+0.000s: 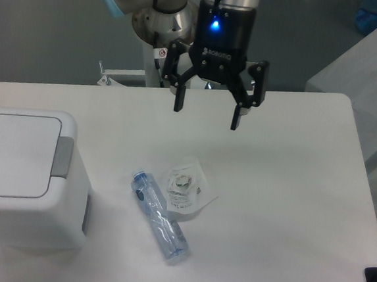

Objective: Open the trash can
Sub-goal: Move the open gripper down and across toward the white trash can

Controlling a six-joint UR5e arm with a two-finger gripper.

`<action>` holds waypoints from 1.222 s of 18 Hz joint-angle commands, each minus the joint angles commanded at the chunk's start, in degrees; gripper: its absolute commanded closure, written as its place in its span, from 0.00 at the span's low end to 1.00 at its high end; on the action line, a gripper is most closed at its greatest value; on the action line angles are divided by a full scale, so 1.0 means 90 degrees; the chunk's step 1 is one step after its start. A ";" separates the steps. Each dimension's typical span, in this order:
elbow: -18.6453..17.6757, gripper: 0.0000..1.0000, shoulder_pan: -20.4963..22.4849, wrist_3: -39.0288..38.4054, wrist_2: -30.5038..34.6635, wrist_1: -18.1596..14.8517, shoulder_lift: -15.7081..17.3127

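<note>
— Over at the table's left edge, can you see what you are after?

— Yes. Your trash can [23, 176] sits there, partly cut off by the frame, lid flat and shut. Its grey push tab [62, 157] runs along the lid's right side, the side facing the middle of the table.

— And where is your gripper [207, 115]?

— High above the back of the table [290, 189], near the arm's pedestal [162, 46], well apart from the bin. Its fingers are spread wide and grasp nothing. From them the tab lies to camera-left and toward the near edge.

— Anything in your way?

— A clear plastic bottle [159, 215] lies slantwise near the middle, with a crumpled clear wrapper [185, 189] touching it. Both are nearer the camera than a straight line from fingers to tab, so I judge the path open if you keep height until you are over the lid.

— What does the move turn on?

— Likely coming down on that narrow tab, not the broad lid beside it.
</note>
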 joint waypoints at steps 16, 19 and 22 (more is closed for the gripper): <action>-0.0185 0.00 -0.0244 -0.2160 -0.0010 0.0576 0.0010; -0.0225 0.00 -0.0312 -0.2326 0.0000 0.0586 0.0000; -0.0263 0.00 -0.0400 -0.2727 -0.0010 0.0596 -0.0010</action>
